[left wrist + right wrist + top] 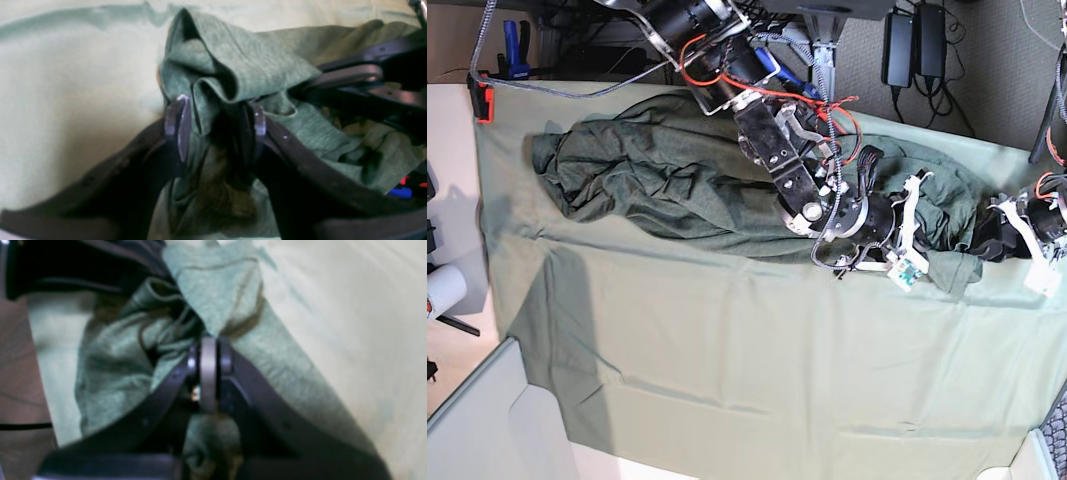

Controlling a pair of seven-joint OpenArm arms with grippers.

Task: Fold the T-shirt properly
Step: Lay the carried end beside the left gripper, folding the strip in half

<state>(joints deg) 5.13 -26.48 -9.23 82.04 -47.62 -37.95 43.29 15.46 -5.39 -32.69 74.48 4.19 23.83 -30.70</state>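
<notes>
Pale mint-green cloth (pixel 757 370) on table, gray carpet (pixel 847 70) behind

A pale mint-green cloth (pixel 757 350) covers the table, with black power adapters (pixel 914 45) beyond its far edge

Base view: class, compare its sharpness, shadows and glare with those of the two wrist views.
Base view: T-shirt wrinkles fairly crisp, a broad soft shadow on the table cloth at lower left, bright glints on the arm's metal. Left wrist view: near parts of the hand blurred, cloth softly shaded at left. Right wrist view: soft overall, cloth pale and washed out at right.
</notes>
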